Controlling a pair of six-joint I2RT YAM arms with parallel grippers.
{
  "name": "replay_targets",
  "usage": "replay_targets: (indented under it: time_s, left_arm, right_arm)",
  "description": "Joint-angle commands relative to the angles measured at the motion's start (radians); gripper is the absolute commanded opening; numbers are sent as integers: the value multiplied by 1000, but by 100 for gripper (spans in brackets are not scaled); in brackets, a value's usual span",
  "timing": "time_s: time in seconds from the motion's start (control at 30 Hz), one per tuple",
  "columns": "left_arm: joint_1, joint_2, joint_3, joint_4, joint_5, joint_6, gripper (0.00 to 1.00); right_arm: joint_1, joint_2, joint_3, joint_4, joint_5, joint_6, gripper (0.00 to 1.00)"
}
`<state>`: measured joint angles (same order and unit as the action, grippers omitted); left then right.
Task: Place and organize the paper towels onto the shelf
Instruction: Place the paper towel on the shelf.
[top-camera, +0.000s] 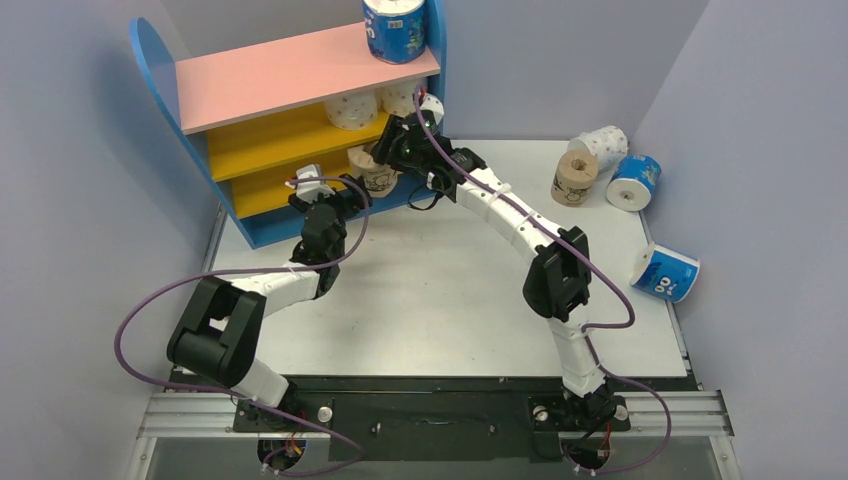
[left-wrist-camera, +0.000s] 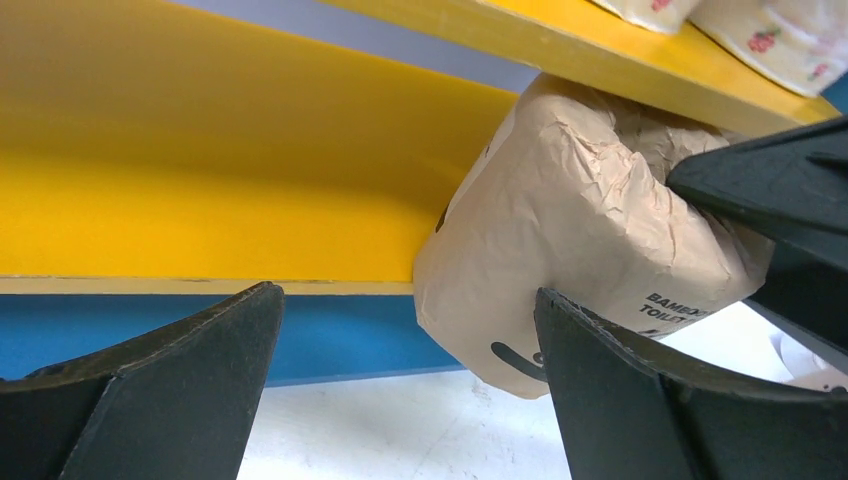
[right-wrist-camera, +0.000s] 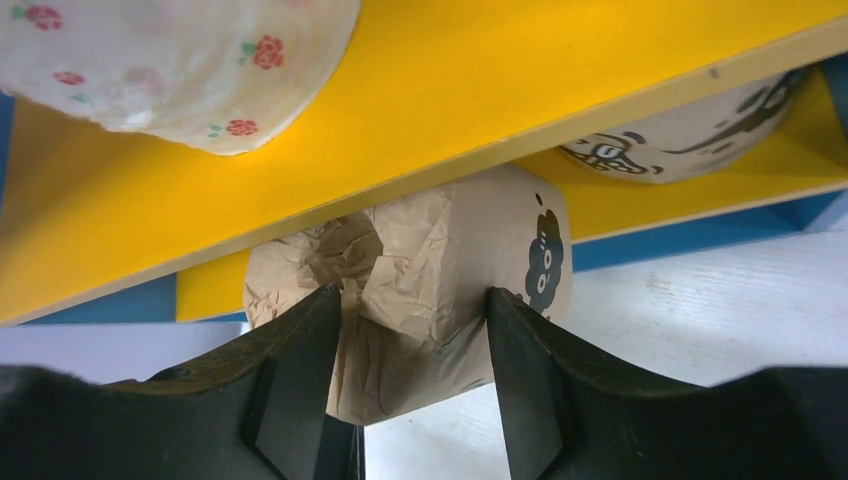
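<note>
The shelf (top-camera: 260, 80) stands at the back left, with a blue-and-white paper towel roll (top-camera: 395, 28) on its pink top and two white rolls (top-camera: 352, 108) on the upper yellow board. My right gripper (right-wrist-camera: 412, 300) is opening at the crumpled end of a tan roll (right-wrist-camera: 430, 270), both fingers touching it. That roll (left-wrist-camera: 570, 240) is tilted at the front edge of the lower yellow board (left-wrist-camera: 200, 200), partly over the table. A white roll (right-wrist-camera: 690, 130) lies further in on that board. My left gripper (left-wrist-camera: 410, 300) is open and empty, just left of the tan roll.
Loose rolls lie on the table at the right: a tan one (top-camera: 574, 178), a white one (top-camera: 603, 147) and two blue-and-white ones (top-camera: 634, 181), (top-camera: 666, 272). Grey walls close in on both sides. The upper yellow board (right-wrist-camera: 480, 80) hangs just above the right fingers.
</note>
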<state>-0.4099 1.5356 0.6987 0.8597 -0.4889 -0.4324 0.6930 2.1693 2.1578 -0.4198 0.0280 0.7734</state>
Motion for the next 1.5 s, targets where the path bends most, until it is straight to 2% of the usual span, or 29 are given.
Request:
replay_targets:
  time_s: [0.0, 0.4, 0.57, 0.9, 1.3, 1.47]
  left_arm:
    - [17, 4, 55, -5, -13, -39, 96]
    - [34, 15, 84, -16, 19, -73, 96]
    - [44, 14, 94, -34, 24, -86, 96]
    - [51, 21, 101, -37, 30, -92, 96]
    - [63, 14, 108, -50, 42, -88, 96]
    - [68, -1, 96, -50, 53, -88, 96]
  right_arm:
    - [7, -40, -49, 125, -113, 45, 53]
    - [-4, -45, -112, 260, -231, 140, 59]
    - [-21, -108, -228, 355, -224, 174, 63]
    - [-40, -160, -267, 401, -244, 193, 65]
    - [-63, -293, -392, 462, -255, 197, 67]
    - [-76, -391, -523, 515, -244, 196, 67]
